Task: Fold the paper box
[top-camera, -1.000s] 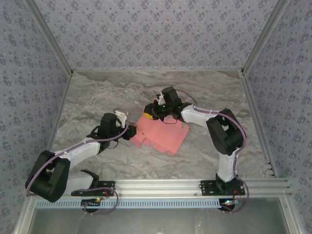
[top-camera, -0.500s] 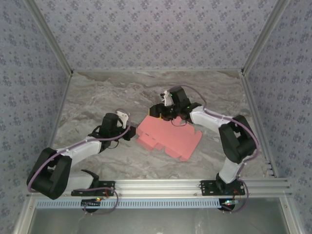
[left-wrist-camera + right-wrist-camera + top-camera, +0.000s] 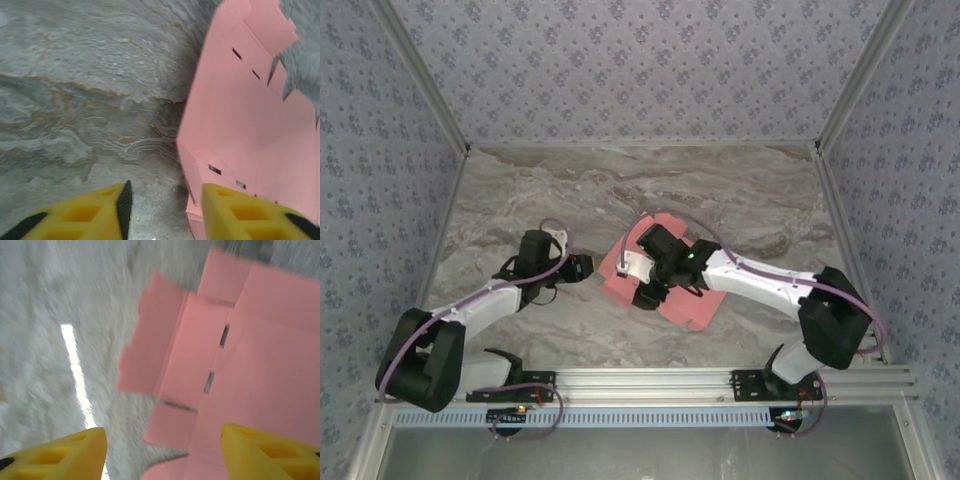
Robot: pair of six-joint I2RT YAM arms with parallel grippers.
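The paper box (image 3: 692, 303) lies opened out as a pink sheet near the middle of the tabletop (image 3: 750, 190), with nothing I would call a box shape yet. My left hand (image 3: 165, 194) sits at the sheet's nine o'clock edge. Its fingers are apart with bare marble between them, and one finger is just beside the card. My right hand (image 3: 165, 440) hangs over the sheet's eight o'clock part, fingers spread wide and holding nothing. That wrist view is smeared, so I can't tell how high it rides.

I read this as setting up a fresh grip for the next fold. To do it well, I'd have one hand press the large panel flat close to a scored line, the one marked by the small slots. The other hand should come in low at the nine o'clock edge and take only the outer flap. Thin card like this will likely buckle if pinched far from the crease, and it looks apt to slide on the smooth marble. So I'd pin first, then lift slowly and keep the fold running along the score.
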